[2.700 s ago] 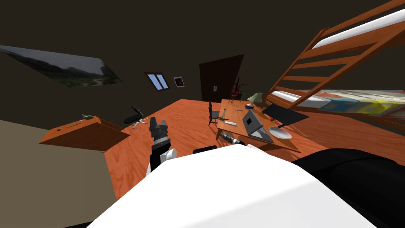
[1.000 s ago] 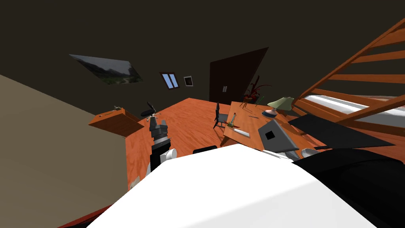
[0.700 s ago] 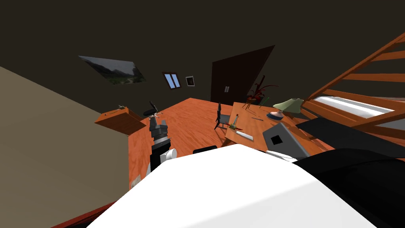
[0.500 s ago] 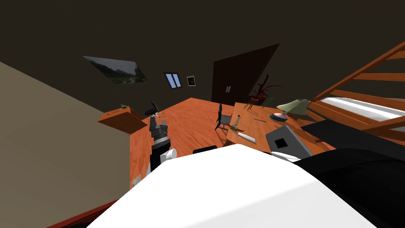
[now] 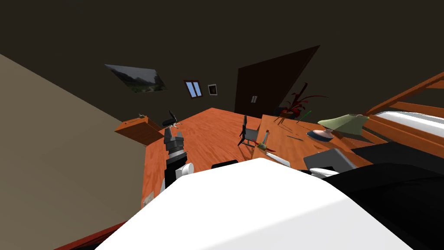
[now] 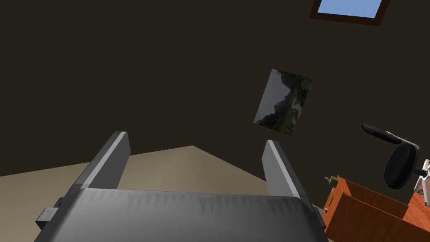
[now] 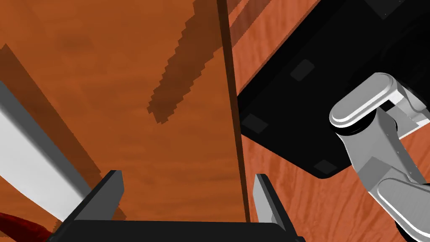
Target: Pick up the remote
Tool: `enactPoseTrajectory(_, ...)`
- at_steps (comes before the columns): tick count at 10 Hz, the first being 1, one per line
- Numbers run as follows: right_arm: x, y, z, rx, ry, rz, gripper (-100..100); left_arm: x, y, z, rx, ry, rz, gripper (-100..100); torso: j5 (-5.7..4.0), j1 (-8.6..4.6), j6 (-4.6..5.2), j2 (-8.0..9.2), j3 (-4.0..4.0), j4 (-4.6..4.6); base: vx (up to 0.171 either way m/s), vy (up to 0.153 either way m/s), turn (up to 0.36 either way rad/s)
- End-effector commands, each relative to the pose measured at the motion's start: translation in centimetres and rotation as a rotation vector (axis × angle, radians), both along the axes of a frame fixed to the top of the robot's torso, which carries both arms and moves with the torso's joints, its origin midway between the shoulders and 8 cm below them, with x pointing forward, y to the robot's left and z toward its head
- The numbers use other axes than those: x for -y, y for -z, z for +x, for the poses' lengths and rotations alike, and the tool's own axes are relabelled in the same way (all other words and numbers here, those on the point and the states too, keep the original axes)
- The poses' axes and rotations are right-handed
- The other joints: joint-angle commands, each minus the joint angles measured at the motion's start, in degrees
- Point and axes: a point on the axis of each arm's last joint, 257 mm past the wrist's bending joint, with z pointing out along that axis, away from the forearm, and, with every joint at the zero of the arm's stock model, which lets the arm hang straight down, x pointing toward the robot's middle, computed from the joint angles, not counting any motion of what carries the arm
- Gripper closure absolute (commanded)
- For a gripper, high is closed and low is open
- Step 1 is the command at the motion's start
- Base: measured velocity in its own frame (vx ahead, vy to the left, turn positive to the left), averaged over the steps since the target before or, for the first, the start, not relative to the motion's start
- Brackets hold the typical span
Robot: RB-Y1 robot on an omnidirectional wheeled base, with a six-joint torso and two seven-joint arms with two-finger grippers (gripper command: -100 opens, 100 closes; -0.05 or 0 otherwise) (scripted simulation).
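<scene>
Left fingers [image 6: 107,161] and right fingers [image 7: 264,197] both stand wide apart, gripping nothing; remote [image 5: 278,160] lies flat on the worktop [image 5: 299,149], at its near edge, just beside the bottle [image 5: 263,144], well apart from the left fingers.

Desk [image 5: 299,145]: ahead on the right.
On desk: laptop [image 5: 329,158] nearest, lamp [image 5: 342,123] behind it, bottle [image 5: 263,141] at the left edge, pen [image 5: 295,137] between bottle and lamp.
Chair [image 5: 246,132]: just beside the desk's left edge.
Plant [image 5: 299,102]: behind the desk, before the door [image 5: 273,84].
Bed [image 5: 407,117]: right of the desk.
Cabinet [image 5: 136,129]: far left by the wall, swivel chair [image 5: 172,119] just behind it.
Back wall: picture [image 5: 136,78], window [image 5: 193,88], frame [image 5: 212,89], door, left to right.
Left gripper [image 5: 173,134]: over the floor, between cabinet and desk.
</scene>
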Motion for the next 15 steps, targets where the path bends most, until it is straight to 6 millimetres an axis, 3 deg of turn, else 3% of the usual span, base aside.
enactPoseTrajectory(1, 3.1, -0.9, -2.7, -0.074, -0.046, -0.064, -100, 0.0, 0.0, 0.0, 0.000, 0.000, 0.000, 0, 0.00, 0.00, 0.00, 0.00, 0.00, 0.00, 0.250, -0.062, 0.115)
enactPoseTrajectory(2, 3.3, -0.9, -2.9, -0.077, -0.044, -0.070, -100, 0.0, 0.0, 0.0, 0.000, 0.000, 0.000, 0, 0.00, -0.03, 0.02, -0.12, -0.06, -0.02, 0.179, -0.032, 0.022)
enactPoseTrajectory(5, 5.8, -1.4, -6.4, -0.180, -0.114, -0.121, -100, 0.0, 0.0, 0.0, 0.000, 0.000, 0.000, 0, 0.00, 0.00, 0.02, 0.15, 0.08, 0.03, 0.170, -0.058, 0.073)
enactPoseTrajectory(7, 5.5, -0.9, -7.8, -0.222, -0.146, -0.116, -100, 0.0, 0.0, 0.0, 0.000, 0.000, 0.000, 0, -0.03, -0.02, 0.03, -0.04, -0.02, 0.00, 0.220, -0.059, 0.051)
enactPoseTrajectory(8, 5.5, -1.0, -7.4, -0.210, -0.138, -0.116, -100, 0.0, 0.0, 0.0, 0.000, 0.000, 0.000, 0, -0.01, 0.05, 0.03, 0.02, 0.00, -0.01, 0.079, -0.022, 0.016)
enactPoseTrajectory(9, 5.5, -1.0, -7.5, -0.211, -0.138, -0.117, 0, 0.0, 0.0, 0.0, 0.000, 0.000, 0.000, 0, 0.01, 0.16, 0.06, 0.37, 0.19, 0.06, 0.017, -0.005, 0.003)
enactPoseTrajectory(10, 5.0, -0.3, -7.8, -0.209, -0.119, -0.116, -100, 0.0, 0.0, 0.0, 0.000, 0.000, 0.000, 0, 0.03, 0.24, 0.07, 0.64, 0.35, 0.13, -0.028, -0.025, 0.121)
enactPoseTrajectory(12, 4.8, 0.0, -7.9, -0.208, -0.113, -0.115, -100, 0.0, 0.0, 0.0, 0.000, 0.000, 0.000, 0, 0.02, 0.17, 0.06, 0.96, 0.54, 0.20, -0.038, -0.025, 0.076)
enactPoseTrajectory(14, 3.7, 1.5, -8.5, -0.206, -0.076, -0.111, -100, 0.0, 0.0, 0.0, 0.000, 0.000, 0.000, 0, 0.01, 0.20, 0.05, 1.01, 0.57, 0.22, -0.064, -0.028, 0.165)
enactPoseTrajectory(15, 3.9, 1.2, -8.3, -0.207, -0.088, -0.110, -100, 0.0, 0.0, 0.0, 0.000, 0.000, 0.000, 0, 0.01, 0.14, 0.06, 1.09, 0.62, 0.23, -0.036, -0.021, 0.034)
